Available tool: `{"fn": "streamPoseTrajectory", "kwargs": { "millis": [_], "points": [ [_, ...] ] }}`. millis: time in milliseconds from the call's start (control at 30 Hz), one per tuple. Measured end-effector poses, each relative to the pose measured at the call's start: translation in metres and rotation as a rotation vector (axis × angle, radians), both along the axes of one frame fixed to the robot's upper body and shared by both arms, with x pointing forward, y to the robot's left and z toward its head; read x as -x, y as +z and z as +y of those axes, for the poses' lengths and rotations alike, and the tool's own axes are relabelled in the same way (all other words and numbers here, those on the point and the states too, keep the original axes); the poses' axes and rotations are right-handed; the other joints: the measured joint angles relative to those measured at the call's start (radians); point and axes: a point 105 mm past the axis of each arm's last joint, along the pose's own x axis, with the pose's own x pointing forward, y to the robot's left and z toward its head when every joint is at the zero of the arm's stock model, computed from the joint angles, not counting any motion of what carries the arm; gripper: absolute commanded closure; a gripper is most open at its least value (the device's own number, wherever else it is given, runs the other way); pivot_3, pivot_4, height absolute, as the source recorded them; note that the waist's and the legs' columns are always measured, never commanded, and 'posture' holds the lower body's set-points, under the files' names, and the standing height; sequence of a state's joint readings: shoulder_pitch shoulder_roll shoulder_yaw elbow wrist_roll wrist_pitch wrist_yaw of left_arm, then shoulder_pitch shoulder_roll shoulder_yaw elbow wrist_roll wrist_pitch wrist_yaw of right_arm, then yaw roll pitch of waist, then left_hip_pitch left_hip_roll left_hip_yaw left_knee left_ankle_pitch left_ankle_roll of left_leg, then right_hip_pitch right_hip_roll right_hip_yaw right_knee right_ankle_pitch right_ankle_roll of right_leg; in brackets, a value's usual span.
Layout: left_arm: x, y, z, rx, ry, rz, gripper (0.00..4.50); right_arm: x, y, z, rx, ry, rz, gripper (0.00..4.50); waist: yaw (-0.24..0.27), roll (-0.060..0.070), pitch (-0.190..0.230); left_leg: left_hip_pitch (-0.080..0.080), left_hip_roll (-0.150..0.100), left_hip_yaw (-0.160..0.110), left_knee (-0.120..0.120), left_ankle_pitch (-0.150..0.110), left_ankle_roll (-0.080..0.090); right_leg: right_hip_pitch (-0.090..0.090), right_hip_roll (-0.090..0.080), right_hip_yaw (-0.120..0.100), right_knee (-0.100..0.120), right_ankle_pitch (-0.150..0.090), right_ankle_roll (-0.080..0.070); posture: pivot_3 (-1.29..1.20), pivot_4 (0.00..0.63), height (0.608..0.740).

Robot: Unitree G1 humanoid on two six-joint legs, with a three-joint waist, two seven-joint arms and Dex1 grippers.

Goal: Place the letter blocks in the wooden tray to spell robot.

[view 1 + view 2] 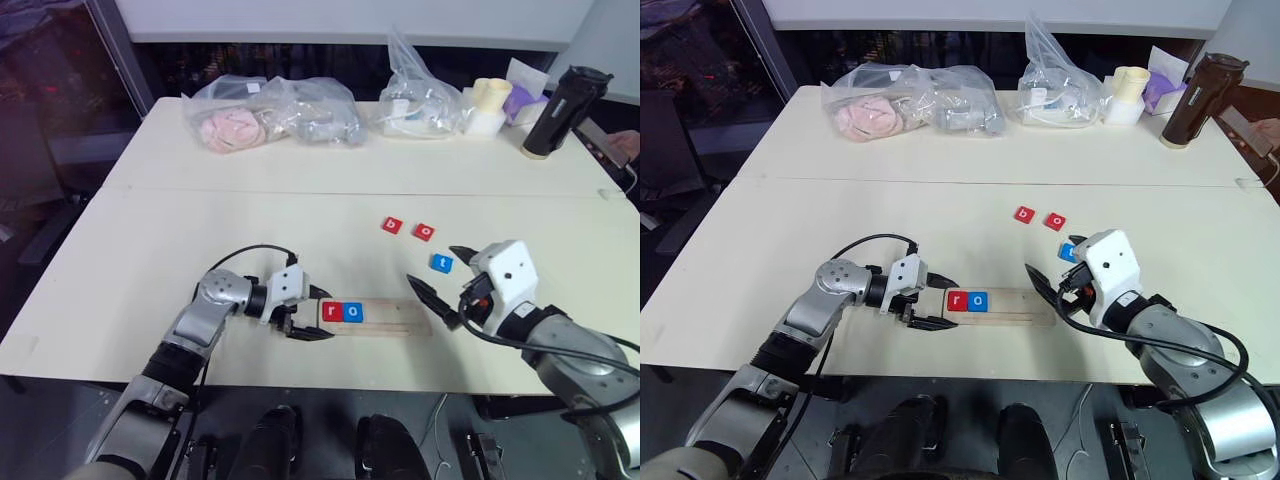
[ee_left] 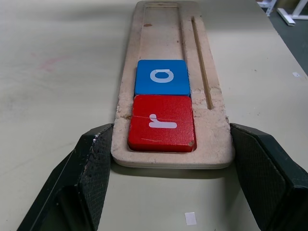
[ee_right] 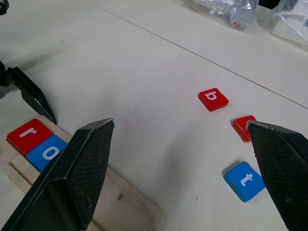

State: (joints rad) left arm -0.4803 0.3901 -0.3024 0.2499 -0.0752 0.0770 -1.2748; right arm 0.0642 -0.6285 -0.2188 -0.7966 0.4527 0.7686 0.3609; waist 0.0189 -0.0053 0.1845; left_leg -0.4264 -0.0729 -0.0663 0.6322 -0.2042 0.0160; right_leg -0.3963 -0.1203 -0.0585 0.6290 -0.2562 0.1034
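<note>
The wooden tray point(image 2: 211, 139) is pale raw wood, rough and chipped at the edges. The 2 letter blocks point(image 2: 161, 122) in it look smooth, painted, slightly glossy. The bench point(image 1: 200, 220) is matt cream. The left claw point(image 2: 168, 163) has black textured rubber pads point(image 2: 98, 159).

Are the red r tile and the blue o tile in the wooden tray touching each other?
Touching. In the left wrist view the red r tile and the blue o tile sit edge to edge in the wooden tray, with no gap between them.
</note>
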Motion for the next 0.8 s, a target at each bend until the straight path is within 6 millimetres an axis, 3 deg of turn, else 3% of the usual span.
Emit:
{"fn": "streamPoseTrajectory", "kwargs": {
  "millis": [33,67,467,633,800],
  "points": [
    [0.0,0.0,0.0,-0.001,0.002,0.0,0.32,0.0,0.0,0.001,0.0,0.002,-0.001,0.0,0.0,0.0,0.0,0.0,0.0,0.0,0.0,0.0,0.0,0.0,0.0,0.0,0.0,0.0,0.0,0.0,0.15,0.738],
    [0.0,0.0,0.001,-0.002,0.0,-0.002,0.05,-0.001,0.0,0.001,-0.001,0.005,0.001,0.0,0.0,0.0,0.0,0.0,0.0,0.0,0.0,0.0,0.0,0.0,0.0,0.0,0.0,0.0,0.0,0.0,0.15,0.738],
    [0.001,0.0,0.007,-0.028,-0.011,-0.033,0.05,-0.006,0.003,0.003,0.0,0.016,-0.011,0.0,0.003,0.0,0.0,0.0,0.001,0.0,-0.002,0.0,0.0,-0.002,0.001,0.001,0.0,0.0,0.0,0.0,0.15,0.738],
    [0.0,0.001,0.022,-0.05,0.0,-0.048,0.05,-0.007,0.002,0.003,0.0,0.024,-0.003,0.0,-0.011,0.001,0.0,0.0,0.002,0.0,-0.002,0.0,0.0,-0.002,0.001,0.001,0.0,0.0,0.0,0.0,0.15,0.738],
    [0.0,0.002,0.05,-0.079,0.048,-0.062,0.05,-0.011,0.004,0.007,-0.001,0.046,-0.01,0.0,-0.015,0.002,-0.001,0.001,0.003,0.0,-0.004,0.0,0.0,-0.005,0.002,0.002,0.001,0.001,-0.002,0.0,0.15,0.738]
  ]
}}
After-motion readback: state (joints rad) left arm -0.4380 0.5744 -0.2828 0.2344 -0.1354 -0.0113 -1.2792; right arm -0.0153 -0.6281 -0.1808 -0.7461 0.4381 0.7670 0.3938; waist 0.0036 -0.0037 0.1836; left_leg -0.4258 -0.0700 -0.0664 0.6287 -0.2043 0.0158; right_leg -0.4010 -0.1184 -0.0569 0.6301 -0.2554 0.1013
